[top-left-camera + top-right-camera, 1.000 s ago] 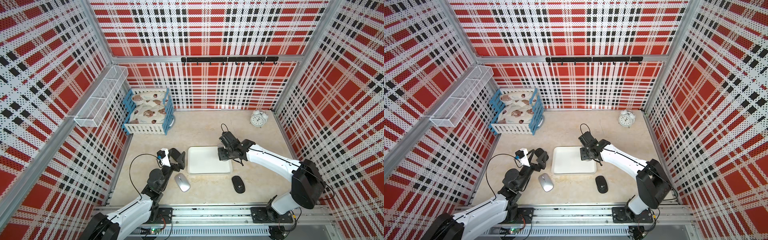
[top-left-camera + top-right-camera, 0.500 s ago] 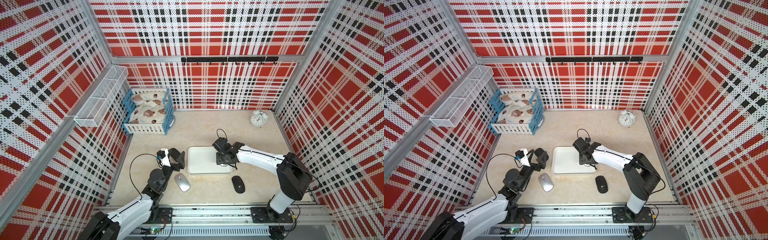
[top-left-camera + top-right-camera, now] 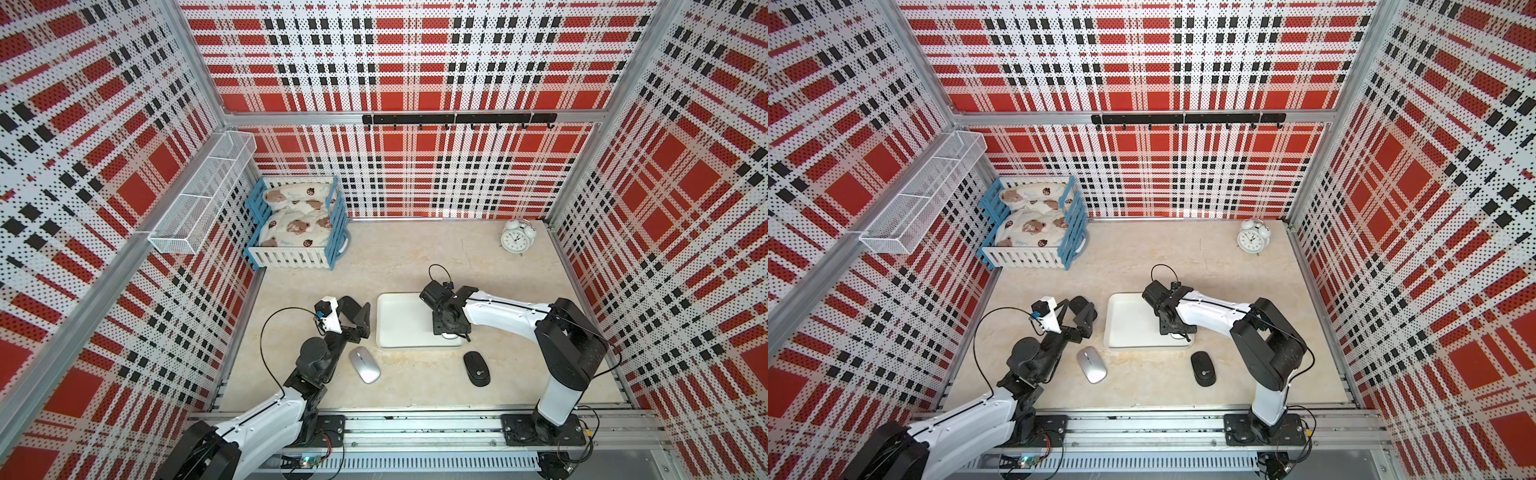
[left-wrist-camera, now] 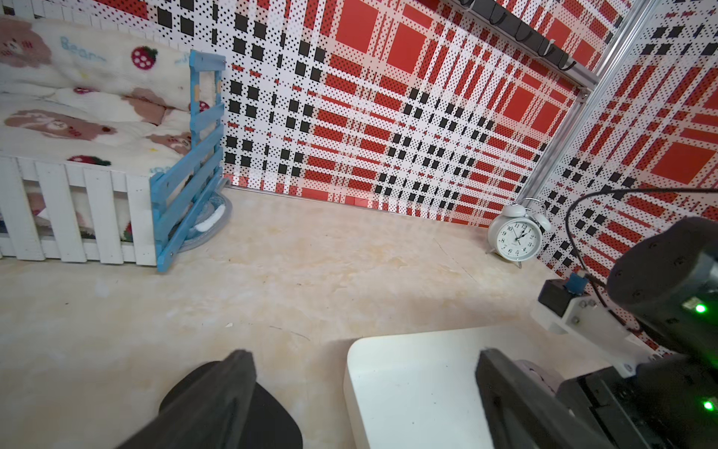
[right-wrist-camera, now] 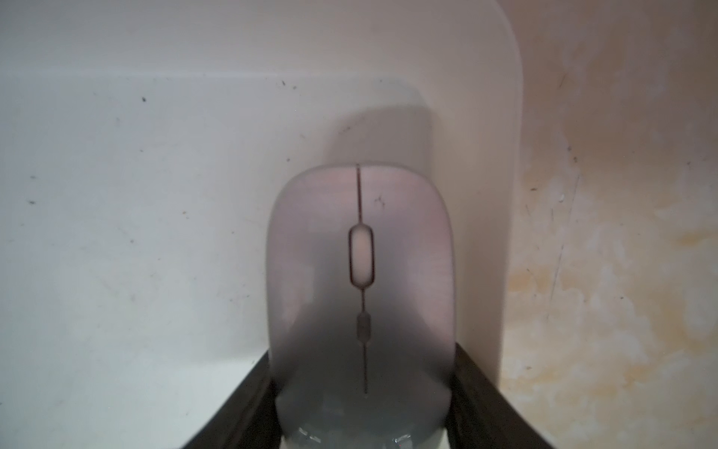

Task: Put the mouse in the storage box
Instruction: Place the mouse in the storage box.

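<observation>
Mouse (image 5: pixel 359 280) is pinched by its sides between my right fingers (image 5: pixel 480 392), low inside the storage box (image 5: pixel 155 194) and close beside its rim, so letting go should leave it in there. Whether it touches the floor yet, I cannot tell. My left fingers (image 4: pixel 221 388) spread wide and empty beside the box, apart from the silver mouse (image 3: pixel 364 365) on the surface (image 3: pixel 415 257).

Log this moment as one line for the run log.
right gripper: shut on pale mouse, over storage box | left gripper: open, empty, beside box | silver mouse, black mouse: on table, outside box
</observation>
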Tool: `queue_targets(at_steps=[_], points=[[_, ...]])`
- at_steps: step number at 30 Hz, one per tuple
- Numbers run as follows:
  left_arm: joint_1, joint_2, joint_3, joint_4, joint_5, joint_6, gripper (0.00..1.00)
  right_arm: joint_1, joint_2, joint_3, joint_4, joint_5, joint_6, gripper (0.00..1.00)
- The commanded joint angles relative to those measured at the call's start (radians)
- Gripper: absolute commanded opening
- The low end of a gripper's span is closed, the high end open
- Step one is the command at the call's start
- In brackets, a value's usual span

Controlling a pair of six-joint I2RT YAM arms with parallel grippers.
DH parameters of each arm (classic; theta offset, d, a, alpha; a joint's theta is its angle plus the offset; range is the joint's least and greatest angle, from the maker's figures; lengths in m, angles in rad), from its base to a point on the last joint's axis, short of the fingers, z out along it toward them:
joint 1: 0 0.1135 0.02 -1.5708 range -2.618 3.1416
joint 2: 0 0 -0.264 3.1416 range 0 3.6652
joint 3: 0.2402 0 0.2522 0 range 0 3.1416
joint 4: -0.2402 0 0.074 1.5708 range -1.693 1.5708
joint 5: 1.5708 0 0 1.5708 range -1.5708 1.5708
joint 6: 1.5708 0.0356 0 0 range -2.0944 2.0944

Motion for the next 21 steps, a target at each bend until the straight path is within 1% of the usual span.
queue_targets(at_steps=[1,9,12,15,18,20,21], points=[[-0.004,-0.001,-0.045,0.019,-0.012,0.014,0.95,0.009,0.018,0.027,-0.004,0.006,0.005,0.61],[-0.005,-0.008,-0.049,0.019,-0.014,0.014,0.95,0.017,0.002,0.056,-0.021,0.048,-0.01,0.71],[-0.004,-0.008,-0.048,0.019,-0.013,0.014,0.95,0.019,-0.022,0.076,-0.034,0.074,-0.025,0.78],[-0.004,-0.008,-0.049,0.02,-0.01,0.016,0.95,0.019,-0.044,0.108,-0.072,0.097,-0.04,0.78],[-0.004,-0.009,-0.049,0.02,-0.01,0.016,0.95,0.021,-0.124,0.135,-0.142,0.151,-0.067,0.78],[-0.005,-0.01,-0.048,0.021,-0.008,0.016,0.95,0.02,-0.226,0.102,-0.161,0.172,-0.103,0.8],[-0.004,-0.009,-0.049,0.02,-0.006,0.016,0.95,0.02,-0.291,0.062,-0.156,0.159,-0.132,0.83]])
